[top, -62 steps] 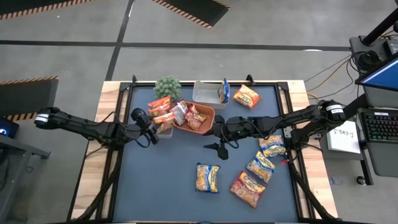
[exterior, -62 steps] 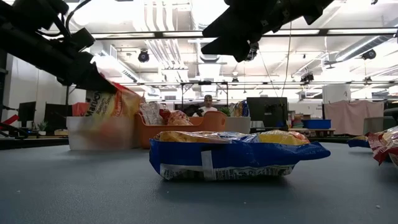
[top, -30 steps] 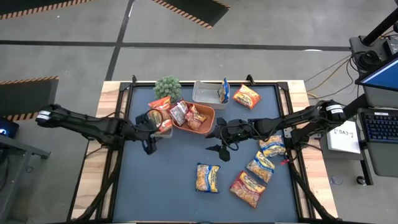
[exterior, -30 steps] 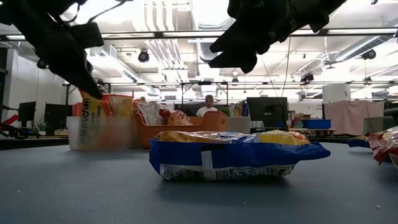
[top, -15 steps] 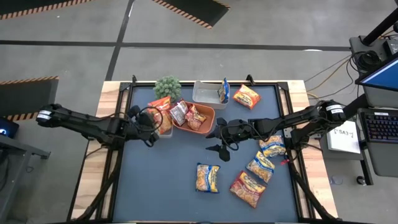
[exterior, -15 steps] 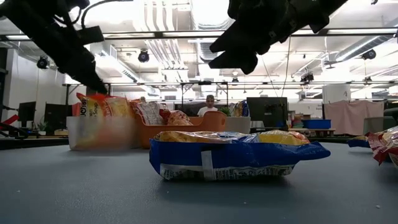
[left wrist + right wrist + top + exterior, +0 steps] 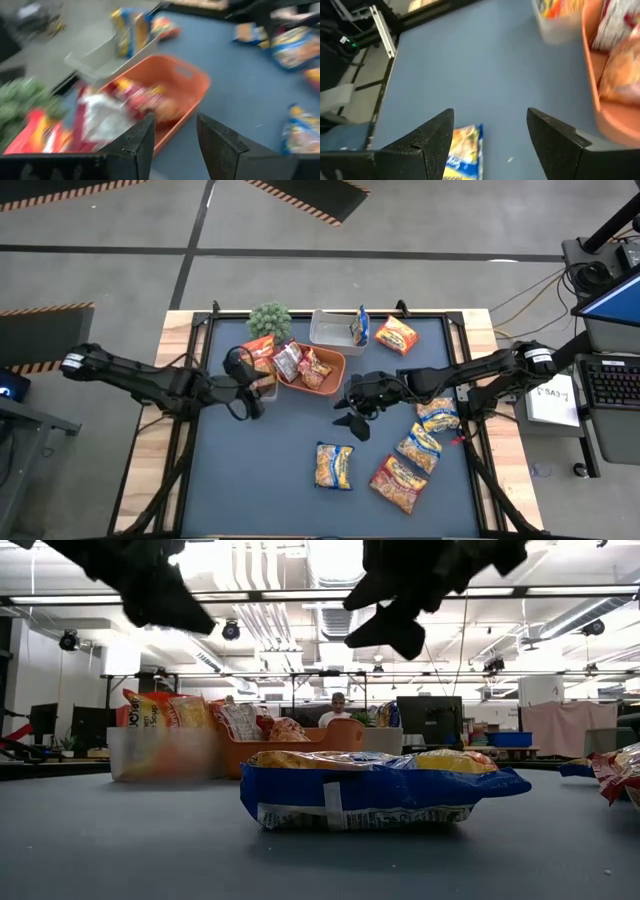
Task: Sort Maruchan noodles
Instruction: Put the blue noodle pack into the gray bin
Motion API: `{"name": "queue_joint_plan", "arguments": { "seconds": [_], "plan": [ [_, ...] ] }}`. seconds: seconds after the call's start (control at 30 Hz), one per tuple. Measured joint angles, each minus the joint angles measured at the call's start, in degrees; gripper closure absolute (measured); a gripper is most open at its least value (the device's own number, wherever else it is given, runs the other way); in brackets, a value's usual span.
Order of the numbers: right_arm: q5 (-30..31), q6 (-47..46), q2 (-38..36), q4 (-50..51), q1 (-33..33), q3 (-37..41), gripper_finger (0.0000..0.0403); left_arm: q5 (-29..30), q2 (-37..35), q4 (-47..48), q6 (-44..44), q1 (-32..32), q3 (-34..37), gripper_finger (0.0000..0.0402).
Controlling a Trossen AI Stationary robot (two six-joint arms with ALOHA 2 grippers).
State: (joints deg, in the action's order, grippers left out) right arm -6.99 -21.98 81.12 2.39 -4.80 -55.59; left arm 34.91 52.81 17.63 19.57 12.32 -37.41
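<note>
High view: the left gripper point(image 7: 243, 388) hangs over the tabletop point(image 7: 280, 480) just beside the clear tub point(image 7: 266, 388) that holds orange packets point(image 7: 260, 352). The left wrist view shows its jaws parted by a moderate gap with nothing between them; the orange tray point(image 7: 186, 85) lies beyond the fingers point(image 7: 142, 142), with red packets point(image 7: 145, 100) in it. That view is blurred, so the packet varieties there are judged by colour only.

The right gripper point(image 7: 352, 408) is above the middle of the tabletop, just off the right corner of the orange tray point(image 7: 338, 365). The right wrist view shows its jaws spread wide and empty, raised clear of the tabletop point(image 7: 470, 60). A blue-and-yellow packet point(image 7: 460, 150) lies flat beyond the left-hand finger point(image 7: 427, 142), apart from both fingers. In the high view this same packet point(image 7: 334, 465) lies nearer the front edge than the right gripper.

Remaining noodles: two more blue-and-yellow packets point(image 7: 437, 414) and point(image 7: 418, 446) lie flat right of the right gripper, with a red packet point(image 7: 398, 482) near the front. A second clear tub point(image 7: 335, 332) at the back edge holds one blue-and-yellow packet point(image 7: 360, 327) on edge; a red packet point(image 7: 397, 335) lies just beside it.

Low view: the near blue-and-yellow packet point(image 7: 370, 790) lies flat; both arms are dark shapes overhead.
</note>
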Motion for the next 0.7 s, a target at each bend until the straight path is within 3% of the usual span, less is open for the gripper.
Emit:
{"name": "queue_joint_plan", "arguments": {
  "seconds": [0.2,0.4,0.57,0.7],
  "plan": [
    [-0.61,-9.46,-0.02,16.77,-3.51,-6.22,0.0165,-0.04,4.41,-10.94,-5.8,5.08,0.59,0.0274],
    [-0.6,-22.46,-0.03,30.46,-8.86,-8.7,0.0165,-0.04,9.88,-12.36,-9.0,7.73,-1.89,0.0274],
    [-1.21,-34.19,-0.04,32.0,-13.37,-8.43,0.0165,-0.48,14.99,-12.54,-11.35,7.86,-6.37,0.0274],
    [-2.66,-44.06,0.19,32.0,-15.82,-8.18,0.0165,-7.74,19.89,-12.4,-11.98,8.9,-9.72,0.0274]
  ]
}}
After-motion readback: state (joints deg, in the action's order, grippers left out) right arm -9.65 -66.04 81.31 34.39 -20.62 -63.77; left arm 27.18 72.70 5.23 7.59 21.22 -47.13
